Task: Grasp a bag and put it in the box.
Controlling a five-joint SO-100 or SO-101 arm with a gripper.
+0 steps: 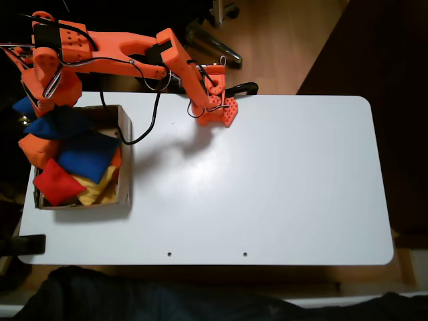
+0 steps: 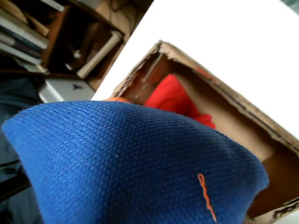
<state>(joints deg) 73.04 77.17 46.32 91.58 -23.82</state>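
Observation:
In the fixed view my orange arm reaches left over the table's back edge, and the gripper points down over the back left corner of the box. Under it sits a blue bag, which the gripper appears shut on; the fingertips are hidden. The wrist view has this bag very close to the lens, above the cardboard box. Inside the box lie another blue bag, a red bag, a yellow one and an orange one at its left edge.
The white table stretches bare to the right of the box. The arm's base stands at the back edge. A black clamp grips the front left corner. Chair legs stand behind the table, and shelves with books beside it.

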